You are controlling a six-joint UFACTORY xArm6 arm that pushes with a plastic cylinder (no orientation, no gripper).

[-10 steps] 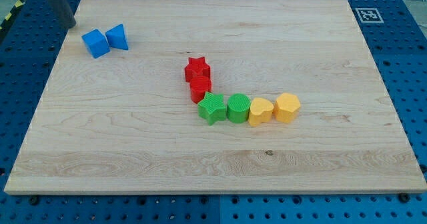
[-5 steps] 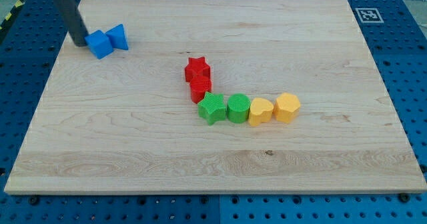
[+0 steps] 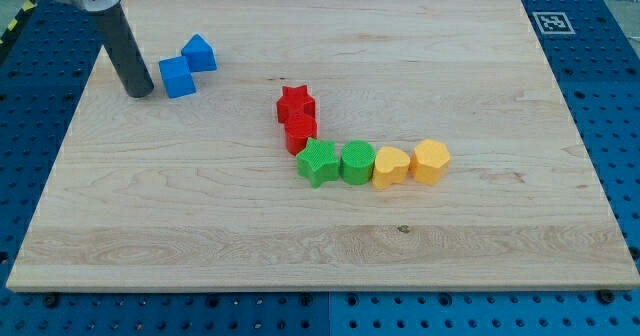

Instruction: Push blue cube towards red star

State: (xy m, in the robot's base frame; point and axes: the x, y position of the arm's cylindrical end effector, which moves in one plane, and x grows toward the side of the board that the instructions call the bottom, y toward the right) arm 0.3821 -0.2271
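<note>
The blue cube [image 3: 177,77] lies at the upper left of the wooden board [image 3: 320,226]. A second blue block [image 3: 199,52], with a slanted top, touches its upper right corner. My tip [image 3: 139,93] rests on the board just left of the blue cube, close to its left side. The red star [image 3: 296,104] lies near the board's middle, well to the right of the cube and slightly lower.
A red block [image 3: 301,134] sits just below the red star. From it a row runs right: green star [image 3: 318,162], green cylinder [image 3: 357,162], yellow heart-like block [image 3: 390,166], yellow hexagonal block [image 3: 431,161]. A marker tag [image 3: 551,22] is at the top right corner.
My tip moved level from the top left corner, right and down in the picture. The blue cube and the other blue block slid to the right with it.
</note>
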